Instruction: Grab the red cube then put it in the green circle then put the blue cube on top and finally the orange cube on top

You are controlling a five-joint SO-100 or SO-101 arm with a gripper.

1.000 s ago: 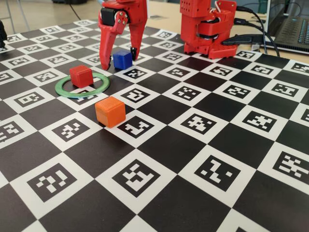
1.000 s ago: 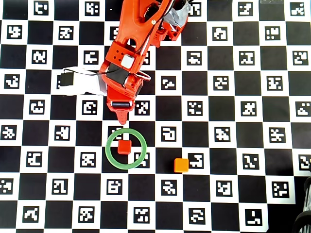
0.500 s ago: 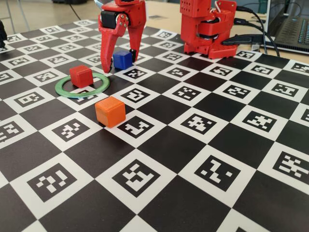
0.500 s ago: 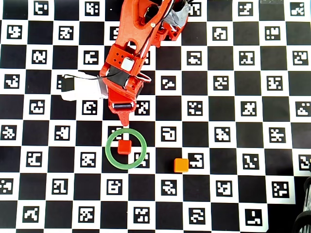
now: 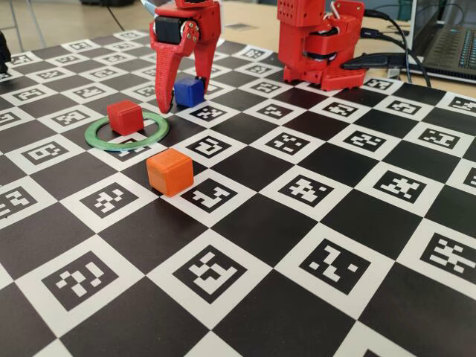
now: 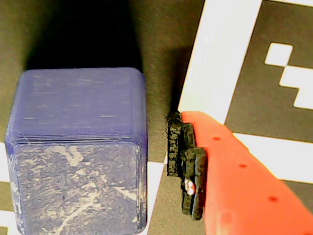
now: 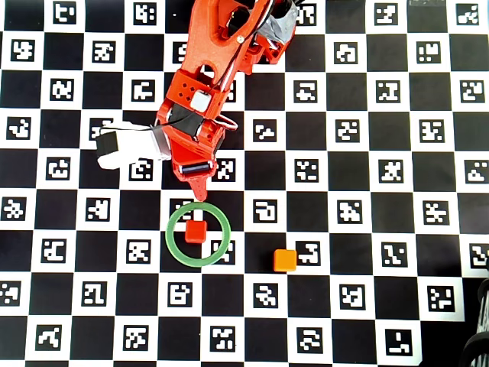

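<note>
Landmark: thin flat green plastic ring (image 5: pixel 126 132) on the checkered marker-board worktop (image 5: pixel 312 223). Small matte red plastic cube (image 5: pixel 124 117) sits inside the ring. Small deep-blue plastic cube (image 5: pixel 189 91) stands just behind the ring, between the spread fingers of the red gripper (image 5: pixel 181 93); jaws apart, gripping nothing; wrist view shows a gap beside one finger (image 6: pixel 188 164). Small bright orange plastic cube (image 5: pixel 169 171) lies in front of the ring.

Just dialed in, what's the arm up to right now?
The red cube already sits inside the green circle. The gripper is open and straddling the blue cube on the checkered board; in the wrist view a finger stands just clear of it. The orange cube waits untouched in front.
</note>
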